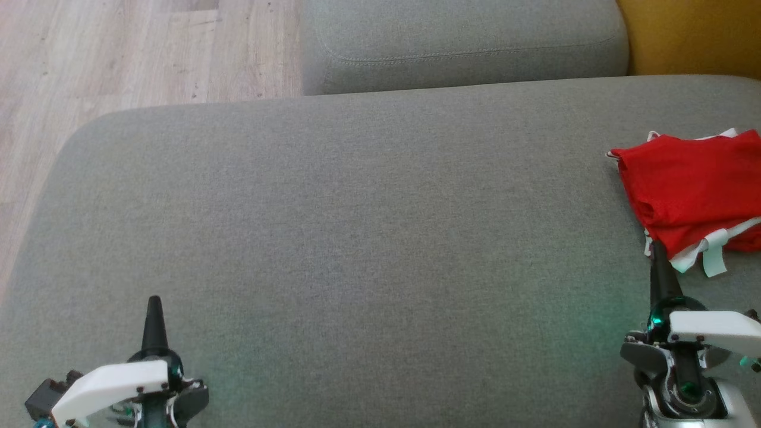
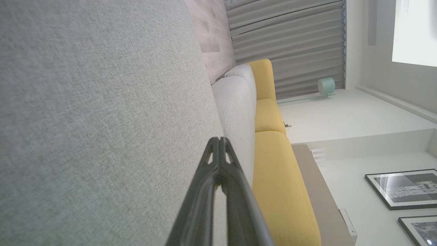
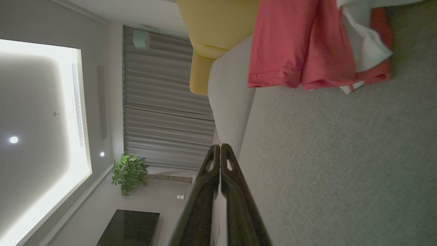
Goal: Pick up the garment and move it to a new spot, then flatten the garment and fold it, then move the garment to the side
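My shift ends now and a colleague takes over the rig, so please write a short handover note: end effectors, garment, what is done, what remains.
Left end effector: shut, empty, over the bare grey cushion.
Right end effector: shut, empty, tip near a corner of the garment; the right wrist view shows a gap between them.
The garment: red with white trim, in a compact layered pile at the cushion's right side, partly cut off by the head view's edge.
Done, it seems: folded and moved aside.
Left: probably only a check of the fold; its hidden part cannot be judged.
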Controlling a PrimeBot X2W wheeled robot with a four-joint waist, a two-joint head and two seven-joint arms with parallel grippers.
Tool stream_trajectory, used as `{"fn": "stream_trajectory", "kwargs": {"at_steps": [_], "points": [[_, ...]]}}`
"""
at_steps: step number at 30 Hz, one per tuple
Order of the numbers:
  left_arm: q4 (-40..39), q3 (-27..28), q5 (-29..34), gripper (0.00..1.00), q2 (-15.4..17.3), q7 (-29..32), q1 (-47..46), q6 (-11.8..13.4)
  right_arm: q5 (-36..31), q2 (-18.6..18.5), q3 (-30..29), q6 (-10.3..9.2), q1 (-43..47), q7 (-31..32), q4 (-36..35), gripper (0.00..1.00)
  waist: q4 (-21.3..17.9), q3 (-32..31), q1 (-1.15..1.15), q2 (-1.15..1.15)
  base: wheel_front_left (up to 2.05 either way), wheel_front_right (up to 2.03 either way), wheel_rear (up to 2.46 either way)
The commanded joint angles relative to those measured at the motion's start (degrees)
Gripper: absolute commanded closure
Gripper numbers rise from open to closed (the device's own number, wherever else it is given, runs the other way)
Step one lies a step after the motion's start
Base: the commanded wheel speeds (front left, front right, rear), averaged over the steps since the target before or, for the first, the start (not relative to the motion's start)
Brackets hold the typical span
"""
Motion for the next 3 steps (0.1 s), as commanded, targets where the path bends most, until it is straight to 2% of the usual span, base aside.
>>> {"fn": "stream_trajectory", "kwargs": {"at_steps": [1, 3], "points": [[-2.04, 2.42, -1.46, 1.0, 0.15, 0.46, -3.46, -0.54, 1.82, -0.77, 0.57, -0.05, -1.25, 0.47, -2.39, 1.0, 0.03, -0.02, 0.0, 0.0, 0.0, 0.0, 0.0], [-2.05, 2.54, -2.05, 1.0, 0.15, 0.63, -3.49, -0.56, 2.47, -0.77, 0.47, -0.05, -1.24, 0.64, -2.45, 1.0, 0.06, -0.04, 0.0, 0.0, 0.0, 0.0, 0.0]]}}
